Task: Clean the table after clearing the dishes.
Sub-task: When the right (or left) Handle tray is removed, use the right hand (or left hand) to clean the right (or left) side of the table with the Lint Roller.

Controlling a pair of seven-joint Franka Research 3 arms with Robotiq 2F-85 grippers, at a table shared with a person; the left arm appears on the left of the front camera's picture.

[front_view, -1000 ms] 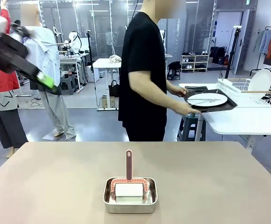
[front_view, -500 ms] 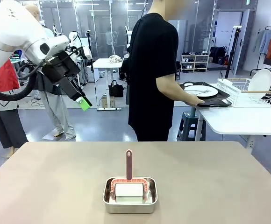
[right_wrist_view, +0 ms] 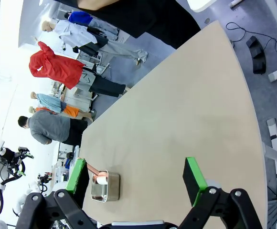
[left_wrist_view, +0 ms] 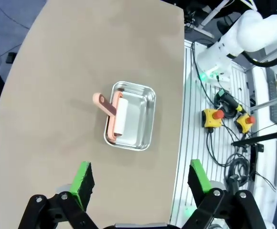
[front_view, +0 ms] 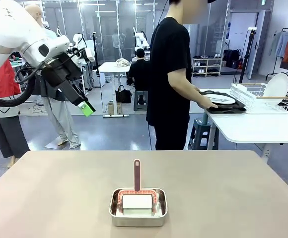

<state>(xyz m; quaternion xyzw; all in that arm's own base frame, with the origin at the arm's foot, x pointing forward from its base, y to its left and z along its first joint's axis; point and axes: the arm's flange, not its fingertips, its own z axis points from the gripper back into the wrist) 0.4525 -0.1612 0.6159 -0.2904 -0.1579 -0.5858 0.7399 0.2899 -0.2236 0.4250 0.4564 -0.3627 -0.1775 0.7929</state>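
Observation:
The tan table (front_view: 54, 193) carries a small steel pan (front_view: 138, 207) holding a white cleaning roller with a pink handle (front_view: 137, 173). My left gripper (front_view: 87, 108) hangs high above the table's far left, open and holding nothing. From its wrist I look down on the pan (left_wrist_view: 131, 122) between its spread fingers (left_wrist_view: 141, 177). My right gripper (right_wrist_view: 135, 178) is also open and holding nothing, high over the table (right_wrist_view: 186, 124). Beyond the table, a person's hand (front_view: 212, 104) rests on a dark tray with a white plate (front_view: 221, 98), the dishes, on a white side table.
The white side table (front_view: 255, 126) at the far right holds a wire rack (front_view: 255, 96) with a white plate (front_view: 277, 85) standing in it. The person in a black shirt (front_view: 171, 79) stands between the two tables. A robot base (left_wrist_view: 224, 43) and cables lie off the table's near edge.
My left arm swung in from the upper left, then held. The person carried the tray with the plate to the right and set it down on the white side table.

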